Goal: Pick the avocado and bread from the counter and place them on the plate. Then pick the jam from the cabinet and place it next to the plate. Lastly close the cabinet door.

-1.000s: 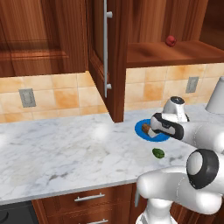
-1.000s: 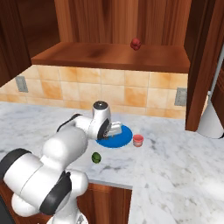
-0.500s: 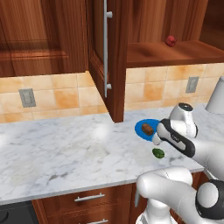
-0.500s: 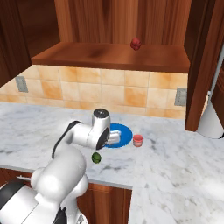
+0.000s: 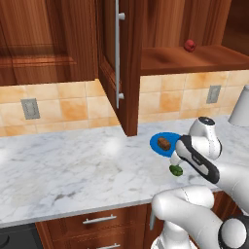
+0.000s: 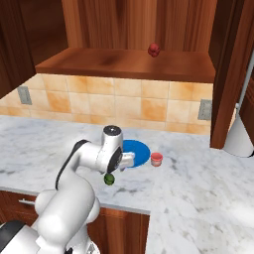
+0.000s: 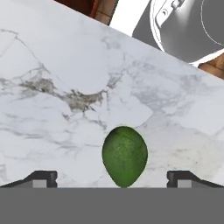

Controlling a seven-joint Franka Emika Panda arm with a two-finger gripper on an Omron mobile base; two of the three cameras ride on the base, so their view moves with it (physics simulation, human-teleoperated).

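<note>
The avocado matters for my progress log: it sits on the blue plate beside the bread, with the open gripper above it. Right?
Not quite. The avocado lies on the marble counter, off the plate; only the bread is on the plate. The hand view shows bare marble under the avocado, and the open gripper is indeed over it.

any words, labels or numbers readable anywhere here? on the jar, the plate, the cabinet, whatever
None can be read.
jam: plain pink-red jar, no label visible.
plate: plain blue, no marking.
cabinet door: bare wood with a silver bar handle.
avocado, bread, counter: no text.
</note>
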